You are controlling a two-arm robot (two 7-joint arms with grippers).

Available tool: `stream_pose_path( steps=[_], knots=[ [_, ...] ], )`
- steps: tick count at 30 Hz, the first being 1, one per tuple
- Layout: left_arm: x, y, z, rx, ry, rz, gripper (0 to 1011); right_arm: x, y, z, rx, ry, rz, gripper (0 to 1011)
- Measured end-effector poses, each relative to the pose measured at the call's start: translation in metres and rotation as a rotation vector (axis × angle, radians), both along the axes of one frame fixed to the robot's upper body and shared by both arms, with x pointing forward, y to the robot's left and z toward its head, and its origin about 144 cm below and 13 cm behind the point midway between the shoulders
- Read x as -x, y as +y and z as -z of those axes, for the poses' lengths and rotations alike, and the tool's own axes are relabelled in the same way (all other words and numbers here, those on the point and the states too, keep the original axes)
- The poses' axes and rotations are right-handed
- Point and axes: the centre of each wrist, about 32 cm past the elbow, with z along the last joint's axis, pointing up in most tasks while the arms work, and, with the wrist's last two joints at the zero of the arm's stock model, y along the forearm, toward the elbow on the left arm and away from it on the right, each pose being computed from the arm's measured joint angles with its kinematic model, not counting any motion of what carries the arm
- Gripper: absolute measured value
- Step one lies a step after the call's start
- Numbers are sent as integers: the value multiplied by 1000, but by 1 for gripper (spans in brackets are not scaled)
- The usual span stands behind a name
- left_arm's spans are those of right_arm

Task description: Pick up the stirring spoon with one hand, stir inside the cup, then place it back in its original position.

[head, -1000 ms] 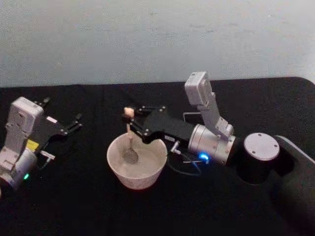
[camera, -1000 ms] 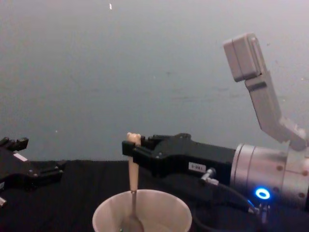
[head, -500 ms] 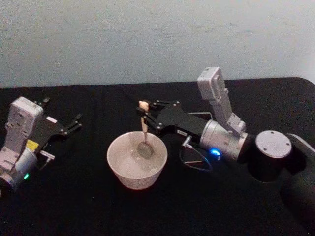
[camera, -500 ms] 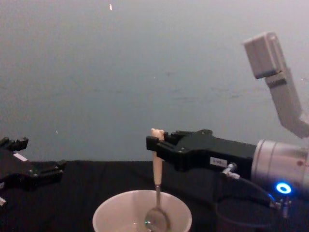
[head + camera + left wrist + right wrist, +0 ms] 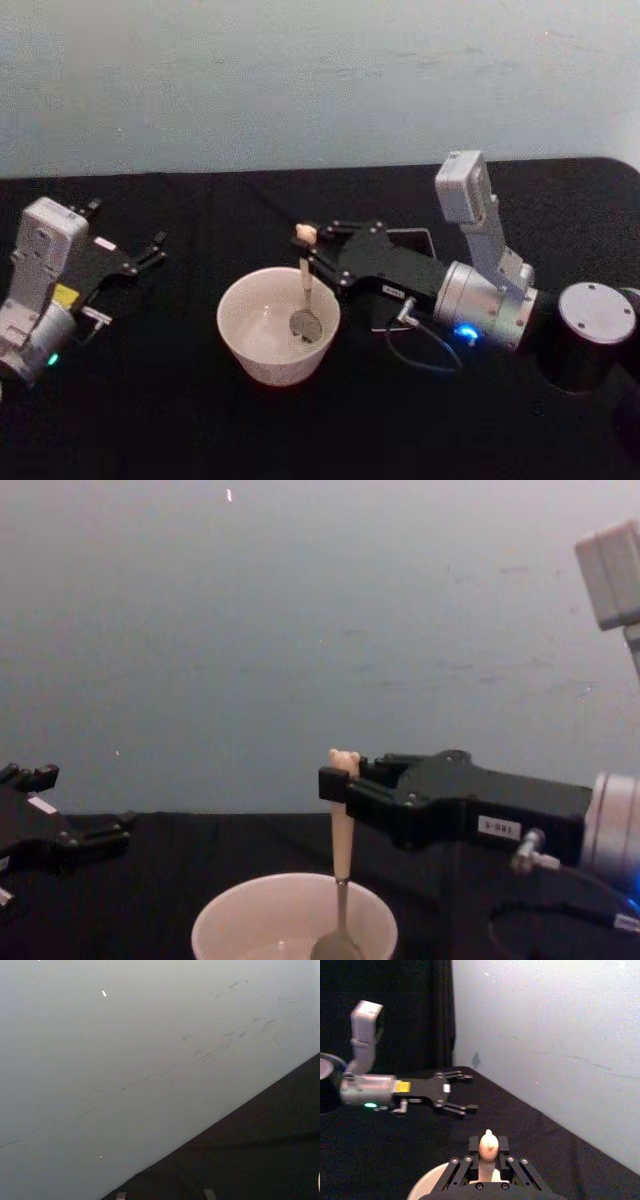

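The right gripper [image 5: 312,249] pinches the stirring spoon [image 5: 304,292], mid-stir at three o'clock in the cup [image 5: 240,345]; return to the apparent holder [image 5: 420,238] remains; left gripper [image 5: 152,252] splayed, nine o'clock

— What's the big pale surface?
— A pale grey wall [image 5: 125,1060], faintly scuffed, with one white fleck [image 5: 104,993] on it.
— And the dark part?
— A black tabletop [image 5: 260,1155], meeting the wall along a slanting line.

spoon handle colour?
Beige, bear head on top. Handle of the stirring spoon, held in the right gripper, shows best in the chest view.
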Motion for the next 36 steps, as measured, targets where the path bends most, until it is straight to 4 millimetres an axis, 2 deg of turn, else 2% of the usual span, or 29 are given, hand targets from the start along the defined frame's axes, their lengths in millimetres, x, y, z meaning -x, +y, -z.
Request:
stream_pose_path(
  steps=[6, 16, 27, 36],
  knots=[
    [0, 0, 0, 0, 0, 0, 1001, 13, 3, -3, -13, 6, -55, 214],
    [0, 0, 0, 0, 0, 0, 1001, 17, 20, 2, -20, 24, -97, 214],
    [0, 0, 0, 0, 0, 0, 1001, 2, 43, 2, -18, 19, -63, 214],
    [0, 0, 0, 0, 0, 0, 1001, -17, 48, 2, -11, 20, 11, 214]
  ],
)
